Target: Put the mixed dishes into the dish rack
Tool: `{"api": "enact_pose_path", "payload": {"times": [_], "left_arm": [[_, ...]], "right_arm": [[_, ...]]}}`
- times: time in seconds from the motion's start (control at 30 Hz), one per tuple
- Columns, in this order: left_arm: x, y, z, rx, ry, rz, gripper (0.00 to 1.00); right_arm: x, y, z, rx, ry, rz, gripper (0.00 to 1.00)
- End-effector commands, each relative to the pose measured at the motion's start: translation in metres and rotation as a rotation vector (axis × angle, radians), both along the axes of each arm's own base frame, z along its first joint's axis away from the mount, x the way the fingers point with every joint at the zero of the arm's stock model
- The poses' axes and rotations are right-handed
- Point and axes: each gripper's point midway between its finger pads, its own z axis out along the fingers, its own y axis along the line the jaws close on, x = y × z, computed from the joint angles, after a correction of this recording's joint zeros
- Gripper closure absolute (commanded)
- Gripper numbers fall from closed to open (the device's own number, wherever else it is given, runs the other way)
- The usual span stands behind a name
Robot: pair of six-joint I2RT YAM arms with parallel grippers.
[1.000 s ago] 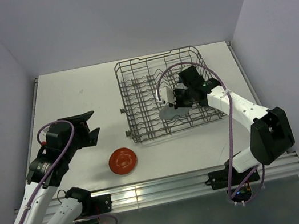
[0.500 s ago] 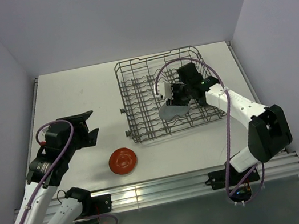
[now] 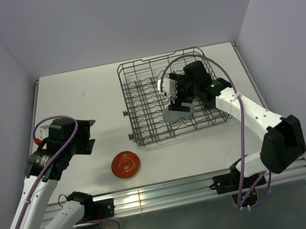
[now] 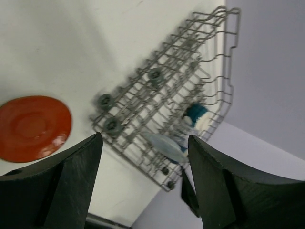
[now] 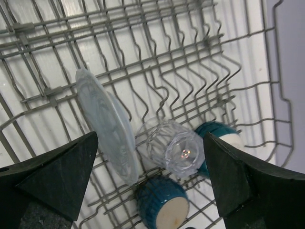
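The tabletop [image 3: 78, 92] carries the dish rack [image 3: 139, 105], with the pale blue-grey plate [image 5: 107, 124] upright inside. The red-orange plate [image 3: 125, 164] lies flat outside, near the spread, empty left pincer [image 3: 87, 135]. The right pincer [image 3: 174, 96] hovers spread over the rack. Best to pinch the flat plate's rim.

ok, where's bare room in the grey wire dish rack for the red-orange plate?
Free: left tine rows of the grey wire dish rack, and its far half along the far rim. Crowded: near-right part, where pale blue-grey plate, clear glass tumbler, ribbed teal cup and teal bowl bunch.

right tool [image 3: 173, 95] has lifted away from the pale blue-grey plate [image 3: 175, 114].
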Motion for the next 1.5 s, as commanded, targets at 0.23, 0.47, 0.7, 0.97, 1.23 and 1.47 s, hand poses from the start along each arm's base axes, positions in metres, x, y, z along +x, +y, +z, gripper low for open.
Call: {"api": "enact_pose_path", "payload": {"times": [0.23,0.47,0.7,0.97,1.23,1.47], "left_arm": [[-0.038,-0.034,-0.077,-0.024,0.31,-0.241,0.24],[-0.055,-0.051,-0.117,-0.037,0.4,-0.42,0.35],[-0.064,-0.043,-0.134,-0.068,0.431,-0.431,0.32],[-0.066,-0.035,-0.135,-0.046,0.316,-0.46,0.2],[-0.07,-0.017,-0.149,0.045,0.279,-0.413,0.22],[-0.063,-0.005,-0.166,0.121,0.237,-0.388,0.29]], "right_arm": [[0.013,0.019,0.07,0.157,-0.151,-0.055,0.0],[0.006,0.036,0.112,0.33,-0.061,-0.153,0.0],[-0.024,0.059,0.142,0.539,0.354,-0.386,0.0],[-0.061,0.063,0.153,0.664,0.31,-0.504,0.0],[-0.093,0.048,0.181,0.799,0.265,-0.447,0.0],[-0.107,0.035,0.182,0.793,0.253,-0.451,0.0]]}}
